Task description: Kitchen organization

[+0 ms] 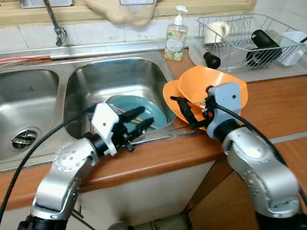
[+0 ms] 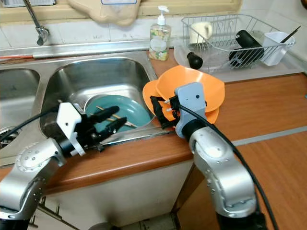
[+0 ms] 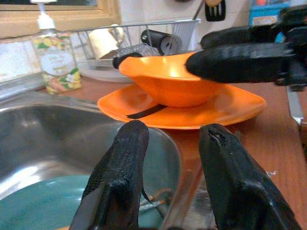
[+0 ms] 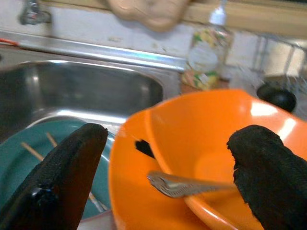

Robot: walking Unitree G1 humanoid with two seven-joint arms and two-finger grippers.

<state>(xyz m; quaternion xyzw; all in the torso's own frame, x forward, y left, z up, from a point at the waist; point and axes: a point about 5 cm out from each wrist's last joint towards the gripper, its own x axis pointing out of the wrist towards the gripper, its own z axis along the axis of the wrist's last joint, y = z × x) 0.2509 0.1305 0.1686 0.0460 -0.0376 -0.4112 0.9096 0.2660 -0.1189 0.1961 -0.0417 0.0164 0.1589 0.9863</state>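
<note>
An orange bowl [image 1: 213, 81] sits on an orange plate [image 1: 172, 101] on the wooden counter just right of the sink. A metal utensil [image 4: 182, 184] lies inside the bowl. My right gripper [image 1: 182, 113] is open at the left edge of the plate and bowl, its fingers wide apart on either side of the bowl's rim. A teal plate [image 1: 154, 113] with wooden chopsticks [image 2: 108, 117] on it lies in the right basin. My left gripper [image 1: 147, 116] is open over the basin's front edge, just above the teal plate, holding nothing.
A soap bottle [image 1: 175, 37] stands behind the bowl. A wire dish rack [image 1: 240, 28] with a cup, a black bottle and a white container fills the back right. The faucet [image 1: 56, 26] and the left basin [image 1: 24, 96] lie to the left. Bare counter [image 1: 280, 105] extends right.
</note>
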